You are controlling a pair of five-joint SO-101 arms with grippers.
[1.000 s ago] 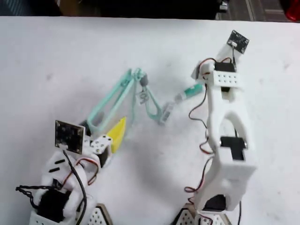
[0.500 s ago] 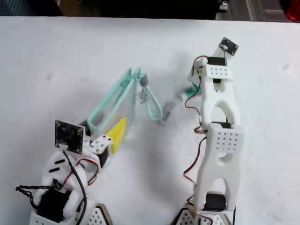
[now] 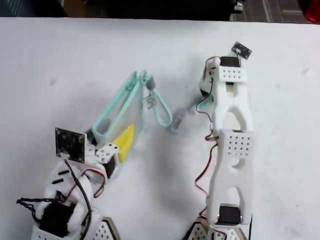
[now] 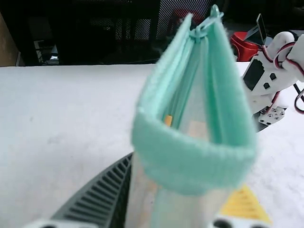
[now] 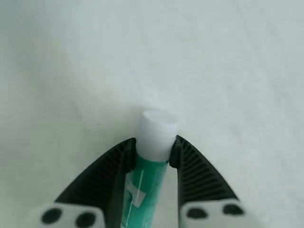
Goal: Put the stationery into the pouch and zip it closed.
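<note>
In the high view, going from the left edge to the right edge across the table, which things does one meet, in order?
Left arm's camera board → pouch → pouch's strap loop → right arm.

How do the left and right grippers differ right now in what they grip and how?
The left gripper grips the mint pouch by one end; the right gripper pinches a slim green stick with a white cap. The left's jaws stand wide around the pouch; the right's sit close on the stick. Both hold something.
</note>
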